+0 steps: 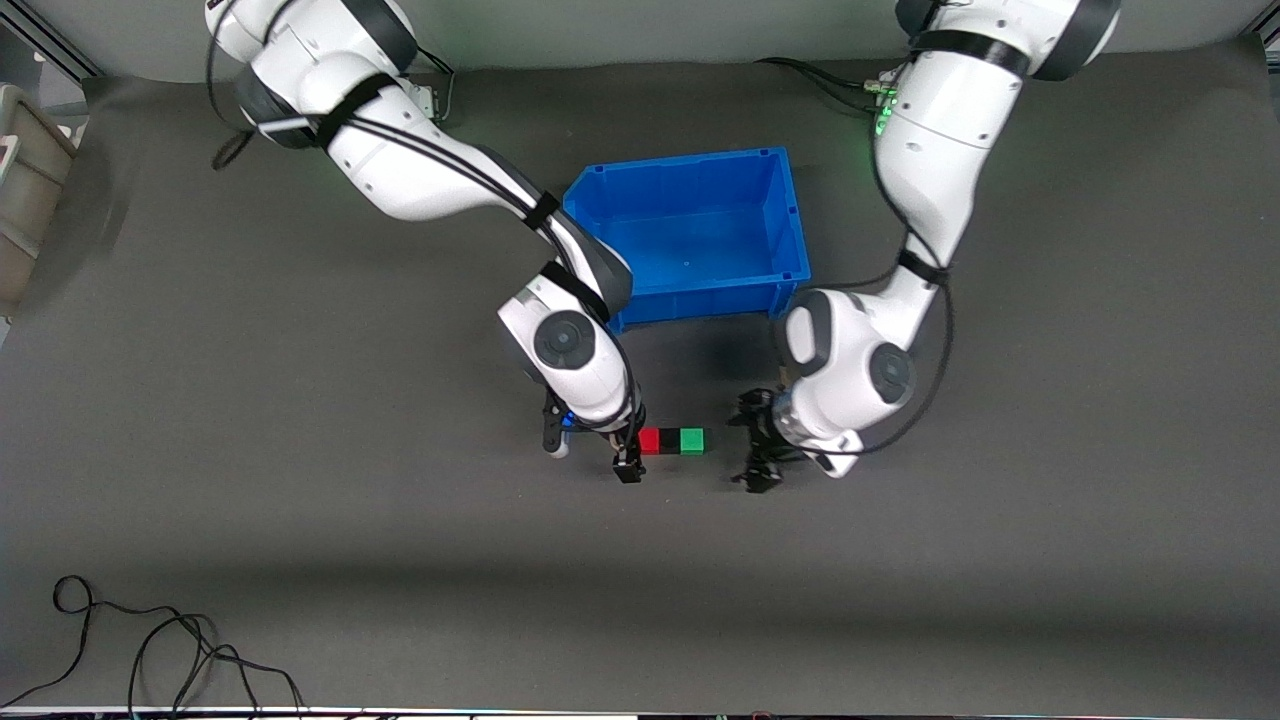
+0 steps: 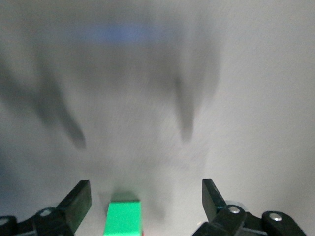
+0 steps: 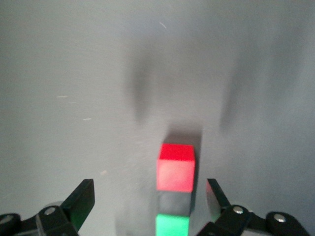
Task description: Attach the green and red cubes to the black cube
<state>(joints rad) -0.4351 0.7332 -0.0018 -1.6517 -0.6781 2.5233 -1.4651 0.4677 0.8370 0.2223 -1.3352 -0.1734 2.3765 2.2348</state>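
Note:
The red cube, the black cube and the green cube lie touching in one row on the dark mat, black in the middle. My right gripper is open and empty beside the red end of the row. Its wrist view shows the red cube, the black cube and the green cube between its spread fingers. My left gripper is open and empty beside the green end, a small gap away. Its wrist view shows the green cube between its fingers.
An empty blue bin stands farther from the front camera than the cubes, between the two arms. A grey box sits at the right arm's end of the table. A loose black cable lies near the front edge.

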